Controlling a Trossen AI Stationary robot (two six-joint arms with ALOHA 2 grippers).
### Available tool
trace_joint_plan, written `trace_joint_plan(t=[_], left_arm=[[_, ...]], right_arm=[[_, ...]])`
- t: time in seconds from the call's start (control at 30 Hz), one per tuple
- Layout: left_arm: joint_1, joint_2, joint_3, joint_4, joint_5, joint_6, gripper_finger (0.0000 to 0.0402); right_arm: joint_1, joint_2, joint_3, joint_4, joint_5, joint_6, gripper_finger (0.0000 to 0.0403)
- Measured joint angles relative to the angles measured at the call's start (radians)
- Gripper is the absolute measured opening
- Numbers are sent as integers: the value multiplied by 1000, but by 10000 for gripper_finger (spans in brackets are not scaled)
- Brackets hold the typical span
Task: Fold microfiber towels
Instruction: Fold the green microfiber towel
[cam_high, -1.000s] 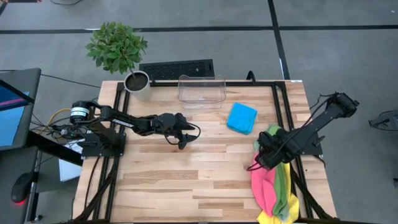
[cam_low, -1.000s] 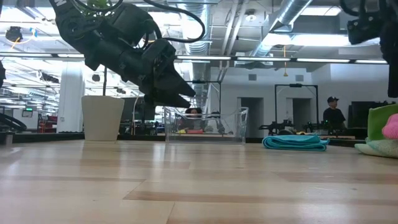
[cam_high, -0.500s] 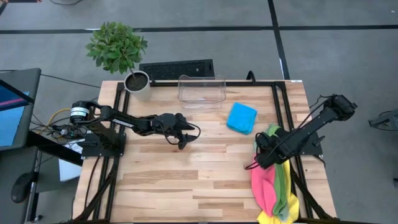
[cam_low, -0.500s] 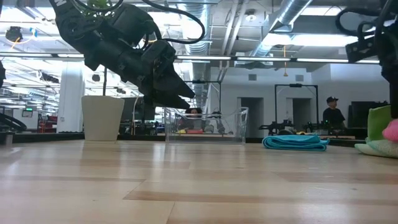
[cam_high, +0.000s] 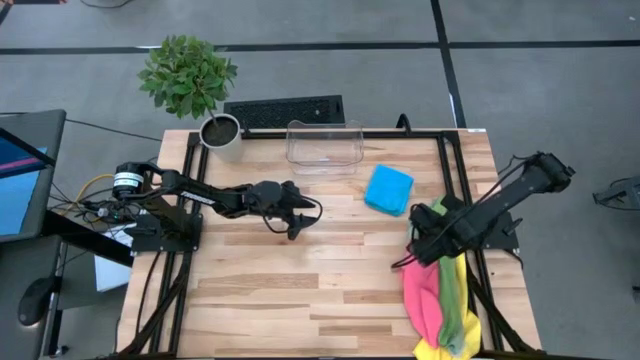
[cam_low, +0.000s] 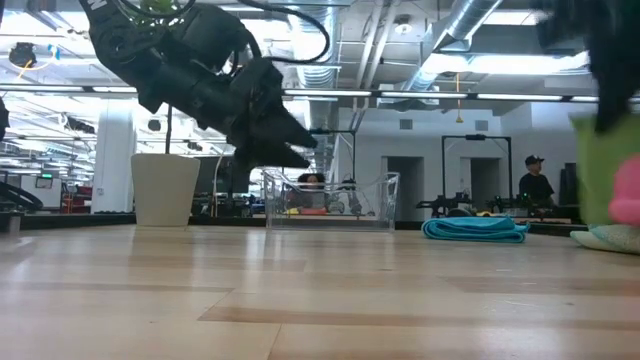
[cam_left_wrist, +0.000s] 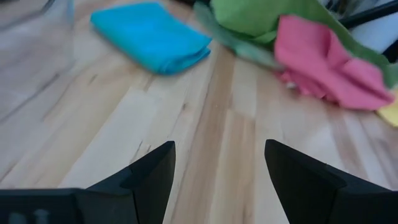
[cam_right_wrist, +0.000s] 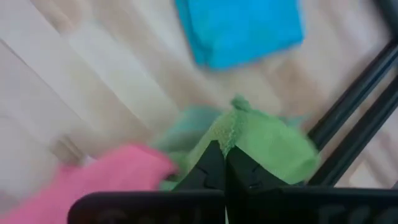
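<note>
Right gripper (cam_right_wrist: 222, 163) pinched tight on the bright green towel (cam_right_wrist: 264, 143) atop the pile; left gripper (cam_left_wrist: 217, 168) hovers mid-table, jaws wide, empty.

My overhead camera looks straight down on the surface (cam_high: 300, 290); my low one sights level across it, both sharing the clear bin (cam_high: 324, 146).

A folded towel (cam_high: 388, 189) lies between the bin (cam_high: 324, 146) and the towel pile (cam_high: 441, 300) at the table's (cam_high: 280, 300) right edge.
</note>
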Motion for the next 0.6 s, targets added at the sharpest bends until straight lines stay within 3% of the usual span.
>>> trace_joint_plan(t=[0.1, 0.3, 0.47, 0.6], left_arm=[[0, 0, 0, 83, 35, 24, 241], [0, 0, 1, 279, 73, 71, 241], [0, 0, 7, 424, 80, 129, 241], [-14, 4, 65, 427, 87, 148, 241]], right_arm=[[11, 0, 157, -97, 83, -14, 9], [25, -6, 392, -89, 201, -143, 9], [34, -4, 461, 25, 188, -268, 9], [39, -4, 473, 59, 180, -291, 9]])
